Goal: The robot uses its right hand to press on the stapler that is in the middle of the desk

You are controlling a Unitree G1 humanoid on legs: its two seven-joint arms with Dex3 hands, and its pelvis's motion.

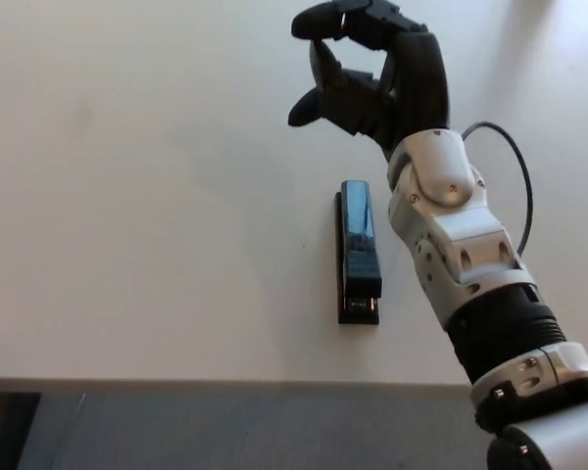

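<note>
While the glossy oblong stapler [359, 252] lies untouched, the right hand [377, 73] curls empty, fingers apart.

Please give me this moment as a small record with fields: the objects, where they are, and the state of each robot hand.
surface: white desk, its near edge along the bottom of the head view
stapler: dark stapler, lying flat near the middle, long axis pointing away from the robot
right hand: black right hand, beyond the stapler's far end, fingers apart, holding nothing
contact: none, hand and stapler are apart
right arm: white and black forearm beside the stapler on its right
left hand: not in view
</note>
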